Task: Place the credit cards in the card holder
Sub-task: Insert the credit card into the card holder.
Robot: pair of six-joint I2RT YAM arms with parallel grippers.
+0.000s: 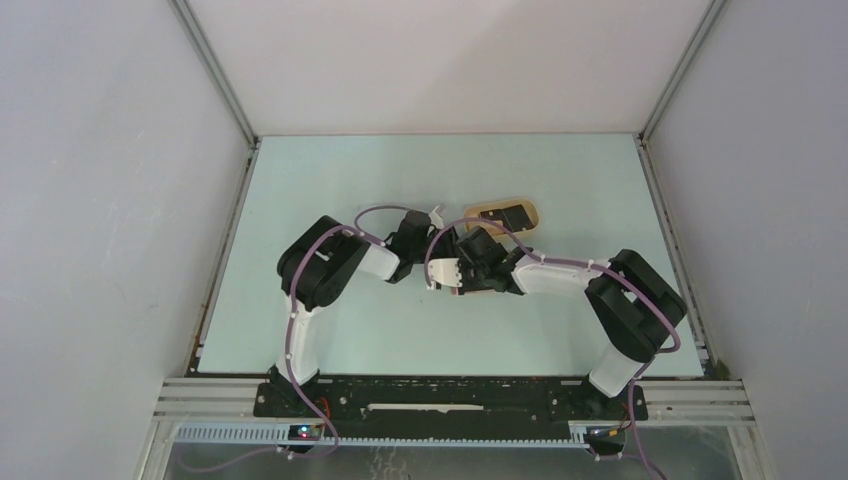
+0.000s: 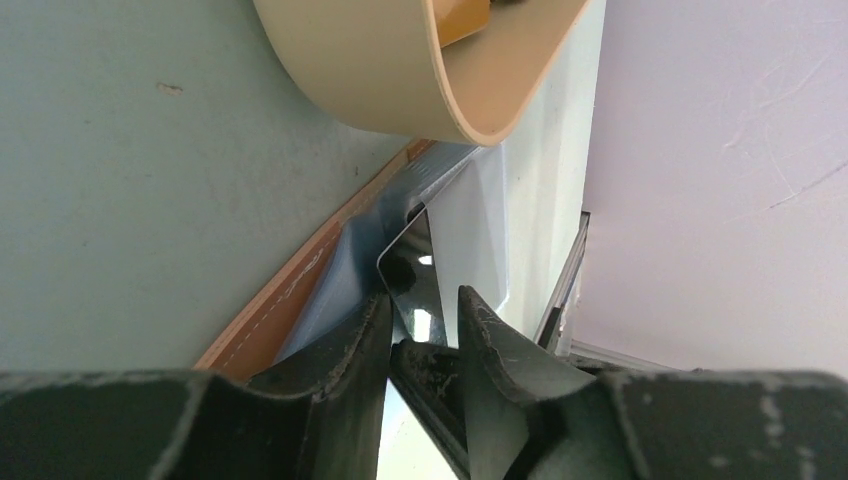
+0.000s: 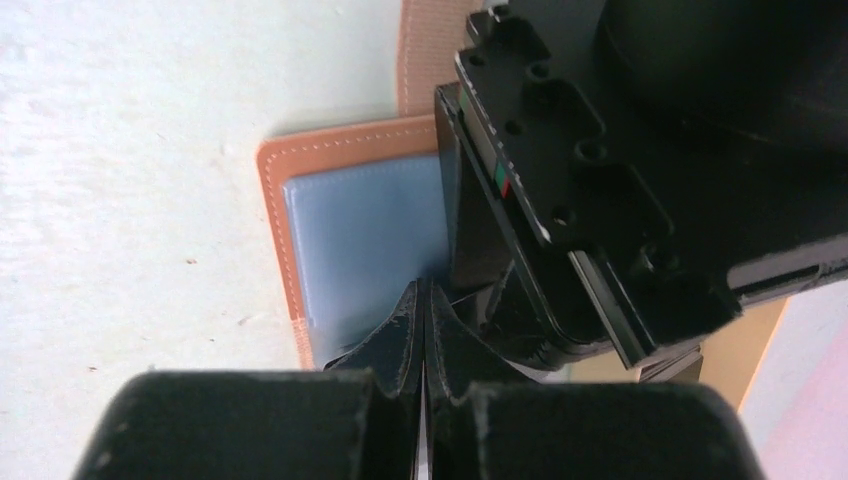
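The card holder (image 3: 350, 230) lies open on the table, brown-edged with a bluish-grey pocket, its strap tab (image 3: 430, 50) pointing away. My right gripper (image 3: 422, 285) is shut, its tips resting on that pocket. In the left wrist view a dark glossy credit card (image 2: 412, 270) stands between the parted fingers of my left gripper (image 2: 425, 296), its far corner reaching over the holder's pocket (image 2: 345, 275). An orange-yellow card (image 2: 462, 18) lies in the beige tray (image 2: 400, 80). From above, both grippers meet mid-table and hide the holder.
The beige oval tray (image 1: 475, 211) sits just beyond the two grippers, with black pieces inside. My left wrist housing (image 3: 560, 170) crowds close on the right of the right gripper. White walls and aluminium frame rails (image 1: 215, 70) enclose the table.
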